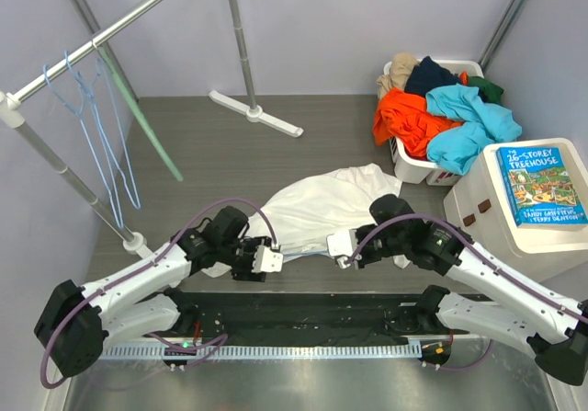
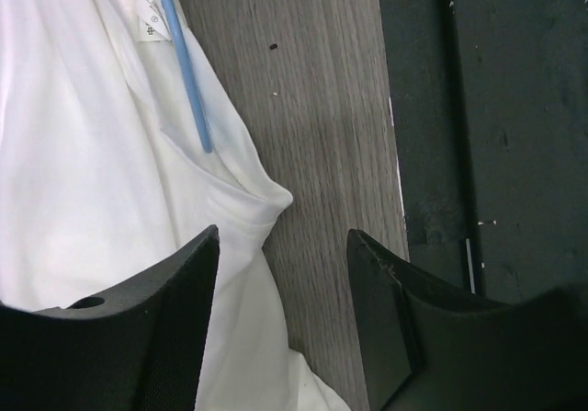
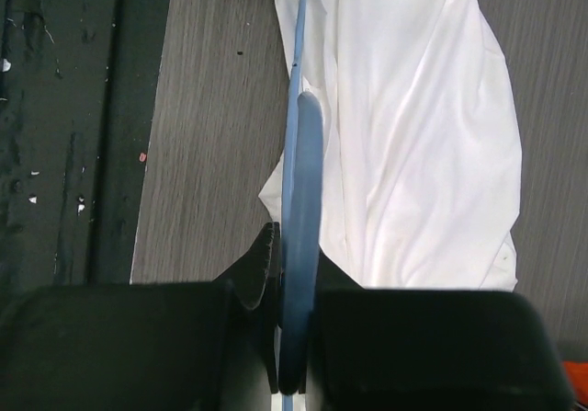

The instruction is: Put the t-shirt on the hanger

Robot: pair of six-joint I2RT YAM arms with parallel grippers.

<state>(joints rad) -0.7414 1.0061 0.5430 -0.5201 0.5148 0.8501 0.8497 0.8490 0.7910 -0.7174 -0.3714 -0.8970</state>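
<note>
Left gripper [image 2: 283, 236] released, jaws apart above the edge of the t-shirt [image 2: 83, 154]; right gripper [image 3: 296, 268] clenched on the hanger [image 3: 299, 144]. Grey wood-grain table [image 1: 211, 144] spreads toward lilac walls [image 1: 367, 16] at upper frame.

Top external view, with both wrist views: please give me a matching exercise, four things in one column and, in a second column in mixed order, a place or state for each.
Things:
1. t-shirt
2. book
3. left gripper
4. right gripper

Places or states:
A. shut on the hanger
B. open
C. lying on the table between the two grippers
D. on top of the white box

Pairs: 1-C, 2-D, 3-B, 4-A
</note>
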